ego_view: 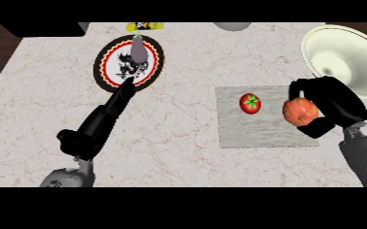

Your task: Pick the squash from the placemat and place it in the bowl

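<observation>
Nearest, at five o'clock, the right hand (331, 106) curls round the lumpy orange squash (299, 111), lifted over the grey woven placemat's (243, 133) edge beside a glossy tomato (249, 103), and could clip the smooth cream bowl's (315, 48) rim at two o'clock, while the left hand (100, 121) reaches closed-fingered to the patterned plate.

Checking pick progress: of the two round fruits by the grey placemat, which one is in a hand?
The orange squash, at the placemat's right edge, with the right hand curled round it. The red tomato lies untouched on the mat.
</observation>
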